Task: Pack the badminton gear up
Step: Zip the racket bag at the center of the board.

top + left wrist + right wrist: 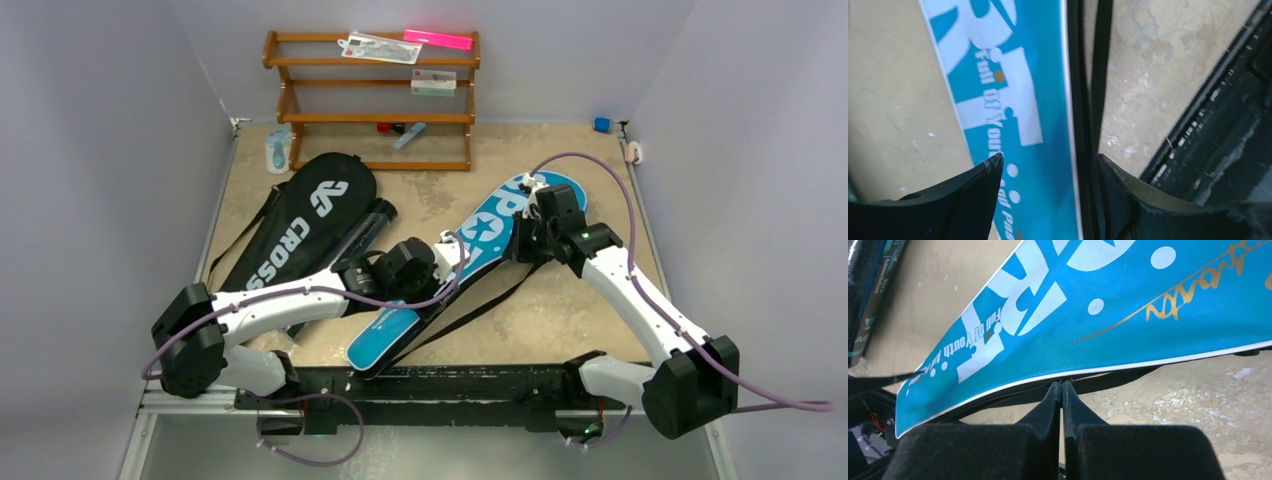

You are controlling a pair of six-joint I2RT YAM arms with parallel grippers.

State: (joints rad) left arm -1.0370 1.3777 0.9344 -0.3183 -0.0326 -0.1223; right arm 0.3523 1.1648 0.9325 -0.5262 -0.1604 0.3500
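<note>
Wood rack (pixel 330 118) at back; pink bar (pixel 438 40), clear pkts (pixel 380 47) on top.

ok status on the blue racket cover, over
left fingers open, straddling blue cover zip edge. right fingers shut at that same edge. black strap lying alongside it.

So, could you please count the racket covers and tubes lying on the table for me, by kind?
Racket covers: 2 (the black racket cover and the blue racket cover)
Tubes: 1 (the black tube)
Total: 3
</note>
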